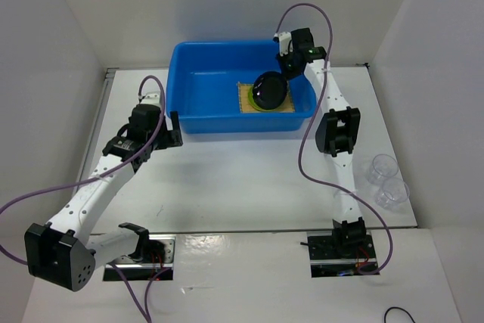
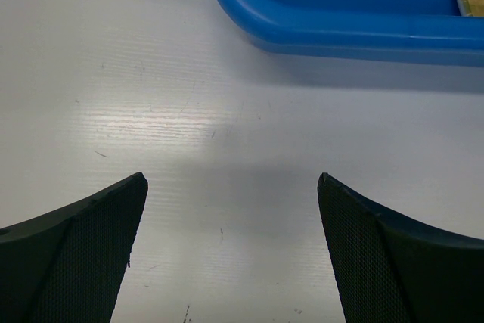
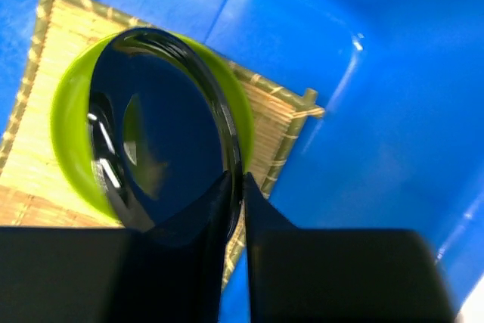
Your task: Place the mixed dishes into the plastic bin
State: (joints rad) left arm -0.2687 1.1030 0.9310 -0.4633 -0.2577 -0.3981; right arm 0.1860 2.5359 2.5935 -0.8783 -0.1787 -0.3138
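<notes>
Handling: dish (image 3: 162, 134), black, looks glossy, rigid, light, likely slippery; rim pinch suits it. Right fingers (image 3: 257, 206) clamped on its rim, dish tilted on edge above plate (image 3: 68, 126), inside bin (image 1: 189, 122); contact with plate unclear. Bin holds mat (image 3: 30, 149) flat on its floor, plate on mat. Two cups (image 1: 384, 166) on bench (image 1: 242, 179) right of right arm (image 1: 340, 149), outside bin; thin, probably crushable. Left fingers (image 2: 91, 255) spread, empty, over bench beside bin corner.

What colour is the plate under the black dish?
The plate is lime green; the right wrist view shows it best.
</notes>
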